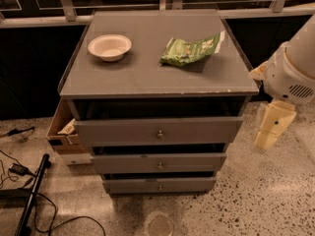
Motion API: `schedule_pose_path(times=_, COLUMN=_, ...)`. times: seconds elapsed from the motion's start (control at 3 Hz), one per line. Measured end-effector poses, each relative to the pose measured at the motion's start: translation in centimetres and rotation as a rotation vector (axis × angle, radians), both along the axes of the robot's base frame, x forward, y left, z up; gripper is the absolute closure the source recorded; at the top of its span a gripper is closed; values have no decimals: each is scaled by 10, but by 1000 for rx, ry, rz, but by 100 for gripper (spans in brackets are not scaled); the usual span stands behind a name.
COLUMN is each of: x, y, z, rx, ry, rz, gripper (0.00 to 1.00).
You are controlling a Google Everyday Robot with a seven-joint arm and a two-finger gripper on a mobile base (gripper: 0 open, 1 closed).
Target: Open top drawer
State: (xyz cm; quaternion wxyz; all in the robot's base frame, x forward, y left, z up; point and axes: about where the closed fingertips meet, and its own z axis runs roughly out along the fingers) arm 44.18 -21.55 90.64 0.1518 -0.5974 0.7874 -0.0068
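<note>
The top drawer (118, 131) is a wide grey front with a small round metal knob (160, 134) at its centre, just under the cabinet's grey top (147, 68). It stands out a little from the cabinet, with a dark gap above it. My gripper (272, 128) hangs cream-coloured below the white arm (294, 70) at the right, beside the cabinet's right side. It is level with the top drawer and apart from it, holding nothing that I can see.
Two narrower grey drawer fronts (158, 162) (158, 185) sit below. A white bowl (110, 46) and a green bag (192, 49) lie on the top. A brown cardboard box (61, 129) stands at the cabinet's left. Cables and a black pole (29, 195) lie on the floor at the left.
</note>
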Motion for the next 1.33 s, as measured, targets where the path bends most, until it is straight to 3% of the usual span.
schedule_pose_path(times=0.33, x=5, y=5, z=-36, rx=46, ry=-22, rz=20, gripper=0)
schedule_pose_path(times=0.67, x=5, y=5, z=-36, rx=46, ry=-22, rz=20, gripper=0)
schedule_pose_path(times=1.33, x=16, y=6, z=-108, rx=78, ry=0, rz=39, gripper=0)
